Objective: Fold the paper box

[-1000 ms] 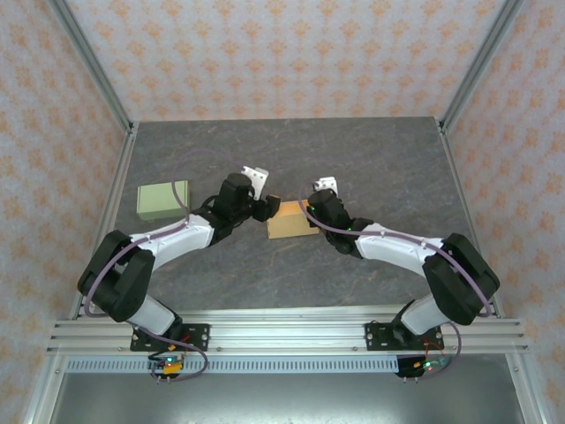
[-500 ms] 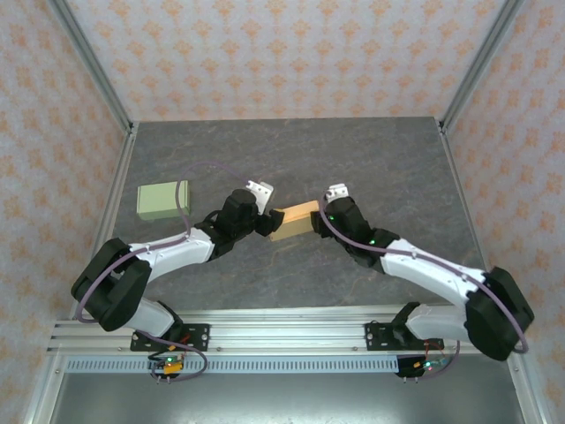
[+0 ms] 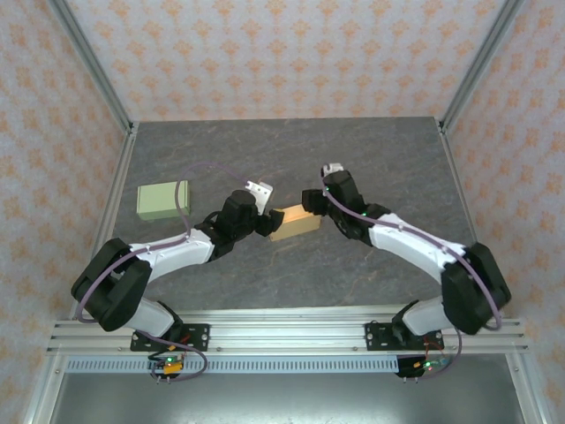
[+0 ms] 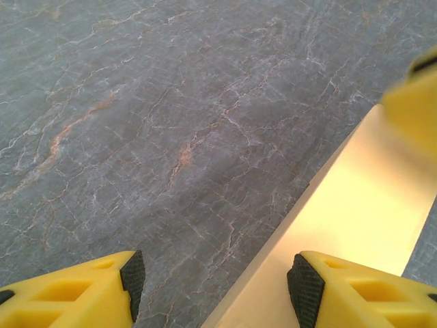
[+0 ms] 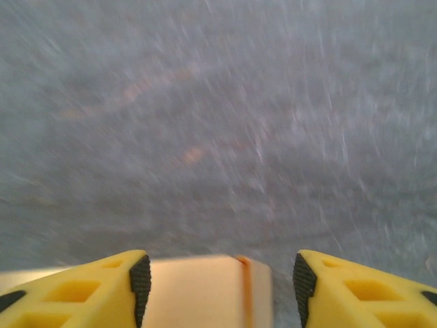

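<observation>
The paper box (image 3: 295, 222) is a flat tan carton lying on the grey table between the two arms. My left gripper (image 3: 267, 219) is at its left end and stands open. In the left wrist view the box (image 4: 358, 212) has its long edge running between the fingers, with the right pad (image 4: 301, 287) over the tan face and the left pad (image 4: 134, 279) over bare table. My right gripper (image 3: 312, 204) is at the box's far right corner, open. The right wrist view is blurred; a box end (image 5: 198, 290) sits between the pads, close to the right pad.
A pale green box (image 3: 163, 200) lies at the left side of the table (image 3: 380, 159), clear of both arms. Metal frame posts and patterned walls ring the table. A yellow fingertip (image 4: 418, 102) of the other gripper shows at the far end of the box.
The right gripper has gone from shut to open and shifted toward the far side of the box. The left arm lowered slightly early on and has since held still.
</observation>
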Controlling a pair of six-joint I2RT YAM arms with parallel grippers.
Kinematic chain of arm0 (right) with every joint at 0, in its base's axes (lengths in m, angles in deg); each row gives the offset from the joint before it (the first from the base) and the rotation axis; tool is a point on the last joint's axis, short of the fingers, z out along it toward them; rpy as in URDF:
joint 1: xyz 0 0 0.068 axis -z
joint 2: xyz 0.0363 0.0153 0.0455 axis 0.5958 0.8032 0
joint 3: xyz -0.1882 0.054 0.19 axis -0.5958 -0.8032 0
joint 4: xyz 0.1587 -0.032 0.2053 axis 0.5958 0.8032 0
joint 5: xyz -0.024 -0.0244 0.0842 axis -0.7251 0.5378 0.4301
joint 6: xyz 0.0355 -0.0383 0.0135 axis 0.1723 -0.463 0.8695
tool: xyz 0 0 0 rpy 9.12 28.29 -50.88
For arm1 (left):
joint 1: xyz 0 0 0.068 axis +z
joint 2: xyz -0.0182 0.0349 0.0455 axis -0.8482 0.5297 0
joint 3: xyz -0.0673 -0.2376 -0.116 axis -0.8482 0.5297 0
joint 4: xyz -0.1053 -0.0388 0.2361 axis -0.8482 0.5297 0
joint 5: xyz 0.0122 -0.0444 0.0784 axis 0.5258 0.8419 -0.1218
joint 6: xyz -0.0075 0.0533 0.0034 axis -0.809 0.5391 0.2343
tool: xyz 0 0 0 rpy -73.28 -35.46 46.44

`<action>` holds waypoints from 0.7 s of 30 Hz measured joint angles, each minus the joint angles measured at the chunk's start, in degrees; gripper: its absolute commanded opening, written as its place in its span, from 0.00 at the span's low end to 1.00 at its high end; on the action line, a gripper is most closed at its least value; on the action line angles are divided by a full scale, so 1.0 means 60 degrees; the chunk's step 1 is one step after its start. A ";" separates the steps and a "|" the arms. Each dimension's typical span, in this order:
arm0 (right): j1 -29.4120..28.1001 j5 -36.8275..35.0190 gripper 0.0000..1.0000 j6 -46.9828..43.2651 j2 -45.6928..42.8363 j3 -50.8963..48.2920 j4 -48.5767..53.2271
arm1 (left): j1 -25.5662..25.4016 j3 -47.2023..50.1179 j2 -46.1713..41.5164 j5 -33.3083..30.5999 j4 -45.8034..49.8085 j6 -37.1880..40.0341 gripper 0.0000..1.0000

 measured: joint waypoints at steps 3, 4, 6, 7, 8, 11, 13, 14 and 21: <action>0.0062 0.0025 0.64 -0.0273 -0.0127 -0.0331 -0.0688 | 0.0000 0.0109 -0.0022 0.0018 -0.0040 -0.0004 0.62; 0.0073 0.0029 0.64 -0.0401 -0.0270 -0.0466 -0.0703 | -0.0018 0.0109 -0.0022 0.0022 -0.0040 0.0007 0.62; 0.0073 0.0029 0.65 -0.0685 -0.0630 -0.0641 -0.0565 | -0.0018 0.0109 -0.0022 0.0058 -0.0062 0.0040 0.63; 0.0073 0.0036 0.66 -0.0841 -0.0849 -0.0692 -0.0415 | -0.0018 0.0109 -0.0022 0.0091 -0.0062 0.0069 0.63; 0.0073 0.0058 0.66 -0.0987 -0.1031 -0.0703 -0.0331 | -0.0018 0.0109 -0.0018 0.0117 -0.0062 0.0106 0.63; 0.0095 0.0120 0.66 -0.1402 -0.1384 -0.0758 -0.0583 | -0.0018 0.0109 -0.0018 0.0153 -0.0069 0.0219 0.63; 0.0098 0.0142 0.66 -0.1614 -0.1432 -0.1009 -0.1155 | -0.0018 0.0106 -0.0015 0.0160 -0.0073 0.0262 0.63; 0.0098 0.0153 0.66 -0.1756 -0.1395 -0.1242 -0.1523 | -0.0018 0.0106 -0.0015 0.0175 -0.0076 0.0273 0.63; 0.0153 0.0186 0.66 -0.2269 -0.0736 -0.2506 -0.4069 | -0.0015 0.0106 0.0011 0.0200 -0.0142 0.0295 0.63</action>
